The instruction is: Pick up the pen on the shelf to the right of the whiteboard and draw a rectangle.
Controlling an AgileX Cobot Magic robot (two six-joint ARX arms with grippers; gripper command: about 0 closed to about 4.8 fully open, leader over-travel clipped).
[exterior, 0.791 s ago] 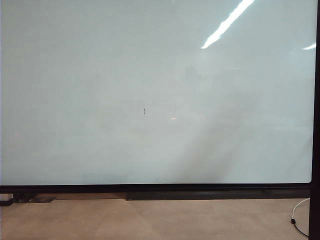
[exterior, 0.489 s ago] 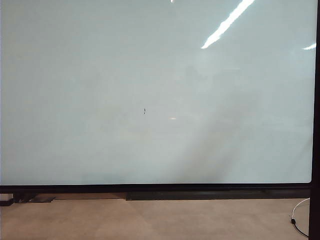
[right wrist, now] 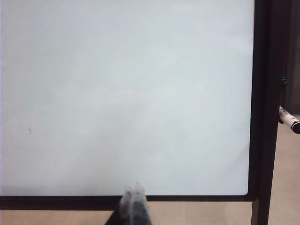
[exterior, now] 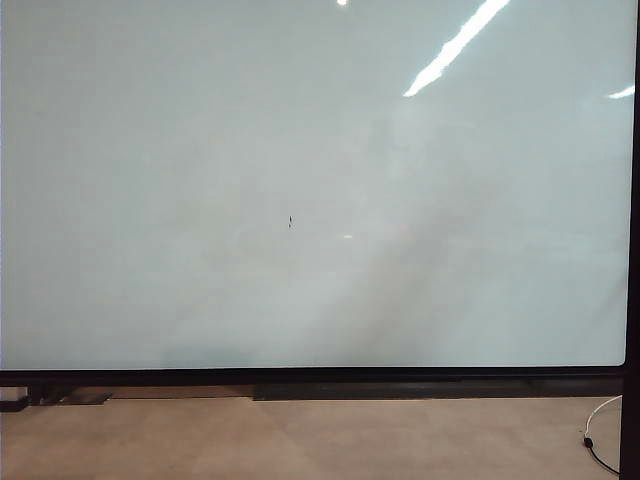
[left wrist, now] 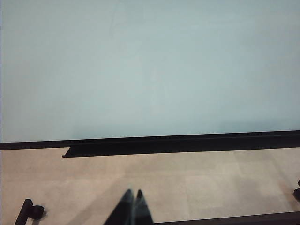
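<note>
Whiteboard (exterior: 300,150) fills nearly the whole exterior view, pale and glossy, bare of any drawn outline, with streaks of ceiling light reflected near its top right corner. Black frame (exterior: 320,375) along the bottom edge and down the right side. Beige floor (exterior: 300,440) below, with a white cable (exterior: 598,435) by the board's lower right corner. Left gripper (left wrist: 132,200) low over the floor before the board's bottom edge, fingers pressed together, holding nothing. Right gripper (right wrist: 133,197) near the bottom edge toward the board's right side, likewise closed and empty. Pen (right wrist: 289,120) just past the frame's right edge, only a short white length with a black end in view, tilted; shelf beneath not discernible. Tiny black speck (exterior: 290,222) near the board's middle.
</note>
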